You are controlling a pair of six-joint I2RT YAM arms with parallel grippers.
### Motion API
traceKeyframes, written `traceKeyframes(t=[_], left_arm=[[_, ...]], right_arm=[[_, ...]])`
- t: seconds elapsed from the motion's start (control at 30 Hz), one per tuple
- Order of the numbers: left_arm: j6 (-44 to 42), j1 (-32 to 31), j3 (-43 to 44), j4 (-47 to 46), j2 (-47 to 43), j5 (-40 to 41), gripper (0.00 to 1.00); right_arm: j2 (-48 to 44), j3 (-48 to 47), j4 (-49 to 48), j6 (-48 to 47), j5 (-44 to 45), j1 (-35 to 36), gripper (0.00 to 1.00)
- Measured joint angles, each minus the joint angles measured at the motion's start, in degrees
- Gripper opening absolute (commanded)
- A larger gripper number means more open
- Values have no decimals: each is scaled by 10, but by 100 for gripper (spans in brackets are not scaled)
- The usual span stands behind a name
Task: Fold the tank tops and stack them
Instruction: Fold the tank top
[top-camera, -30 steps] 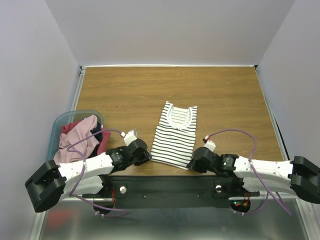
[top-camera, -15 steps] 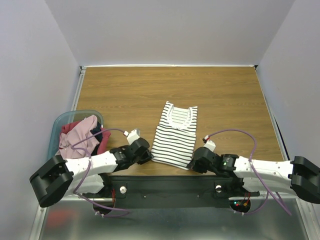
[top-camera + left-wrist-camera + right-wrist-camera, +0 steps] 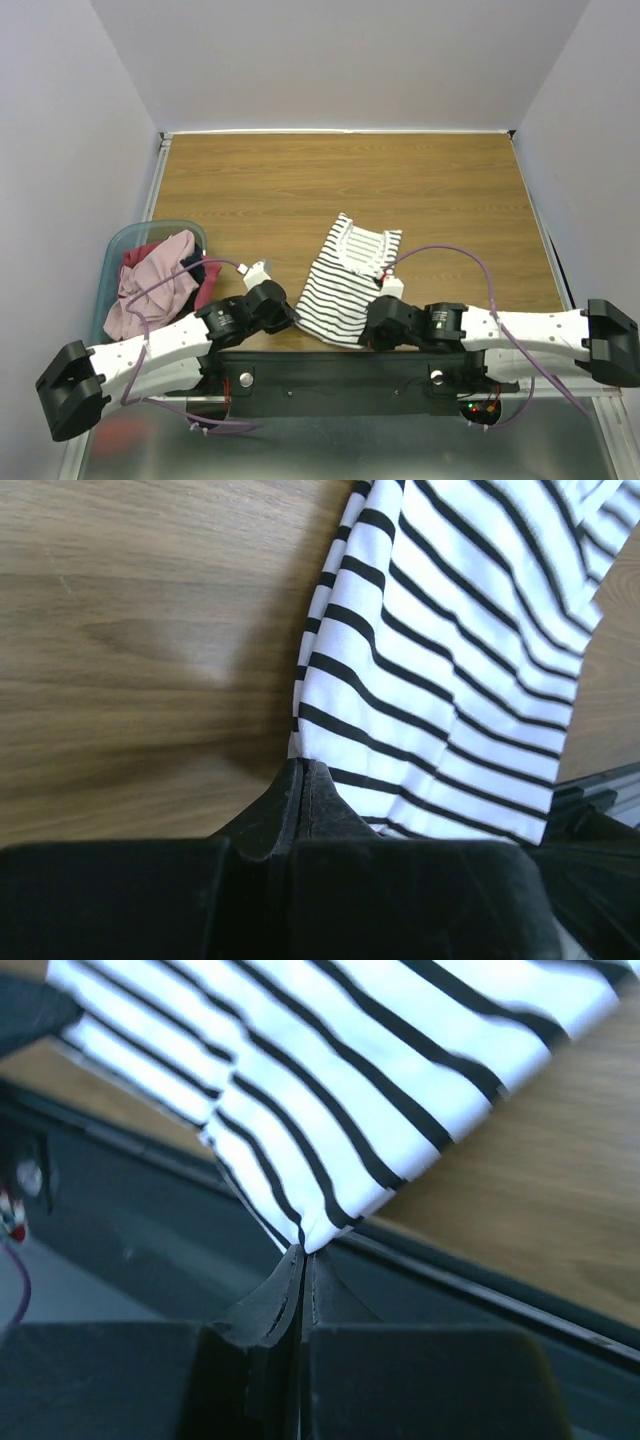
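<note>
A white tank top with thin black stripes (image 3: 345,280) lies on the wooden table near the front edge, its hem bunched and lifted. My left gripper (image 3: 293,318) is shut on the hem's left corner (image 3: 300,750). My right gripper (image 3: 362,338) is shut on the hem's right corner (image 3: 310,1235), which hangs over the table's front rail. A dusty pink tank top (image 3: 150,280) lies heaped with dark red cloth (image 3: 145,252) and a bit of navy cloth (image 3: 193,264) in the tub at the left.
The translucent light-blue tub (image 3: 118,245) stands on the table's left front corner. The black front rail (image 3: 330,365) runs beneath both grippers. Purple cables loop above each wrist. Bare wood (image 3: 330,170) lies behind the striped top.
Both grippers have closed on the hem corners. The right arm has slid left and the hem has bunched up and narrowed, the top twisting slightly.
</note>
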State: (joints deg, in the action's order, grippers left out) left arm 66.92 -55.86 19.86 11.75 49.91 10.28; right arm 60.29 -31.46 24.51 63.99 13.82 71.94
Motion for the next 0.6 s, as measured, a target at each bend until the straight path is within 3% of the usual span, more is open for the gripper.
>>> traceKeyframes(t=[0.2,0.33,0.6], left_arm=[[0,-7,39,92,-87,3,0],[-6,-8,113,138,-112,25,0],[-52,-1,233,122,-28,74,0]], right_arm=[[52,-86,26,-13,30,89,0],[58,-135,44,-27,59,95,0],[64,-199,56,-48,120,95,1]])
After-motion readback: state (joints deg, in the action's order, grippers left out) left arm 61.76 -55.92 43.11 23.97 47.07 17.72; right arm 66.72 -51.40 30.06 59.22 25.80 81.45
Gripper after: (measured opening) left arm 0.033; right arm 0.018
